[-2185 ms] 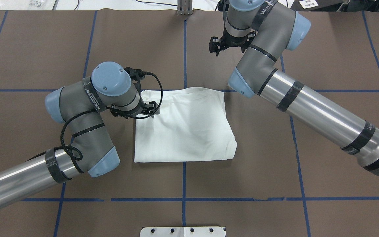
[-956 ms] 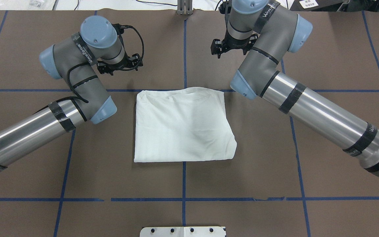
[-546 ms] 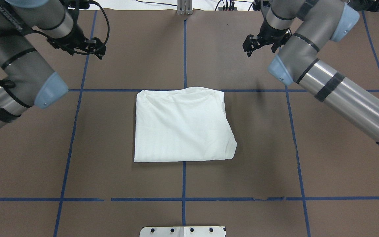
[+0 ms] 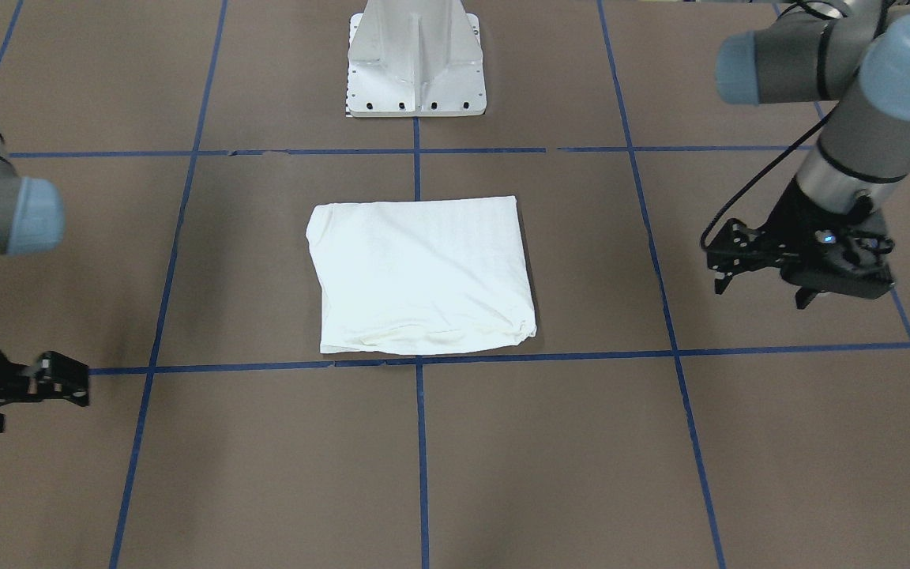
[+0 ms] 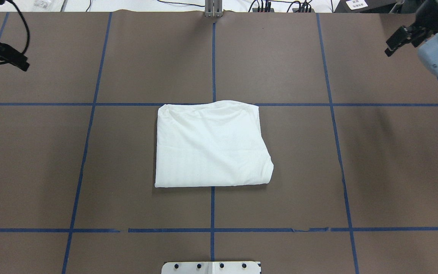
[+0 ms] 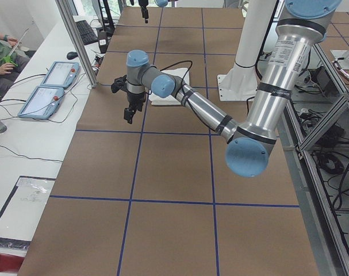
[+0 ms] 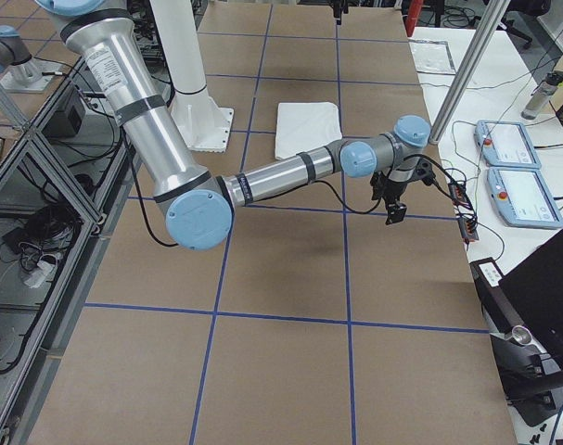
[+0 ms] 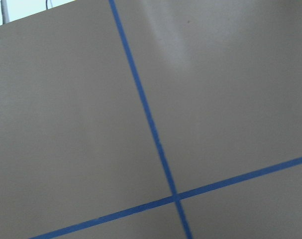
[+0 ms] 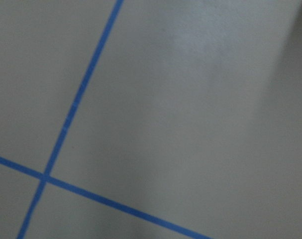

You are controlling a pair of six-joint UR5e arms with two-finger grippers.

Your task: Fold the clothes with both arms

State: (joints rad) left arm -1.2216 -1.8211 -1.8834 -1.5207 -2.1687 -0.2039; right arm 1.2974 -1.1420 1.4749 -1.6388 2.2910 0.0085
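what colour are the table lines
The lines are blue, on a brown table; clearest in the overhead exterior view.

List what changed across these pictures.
The left gripper came away from the far left corner of the white shirt and swung out towards the left side of the table, holding nothing. The right gripper drew back towards the right side. The shirt stayed folded in the same spot at the centre.

White shirt (image 5: pixel 211 148); brown table (image 5: pixel 299 152) w/ blue grid (image 5: pixel 213 57).
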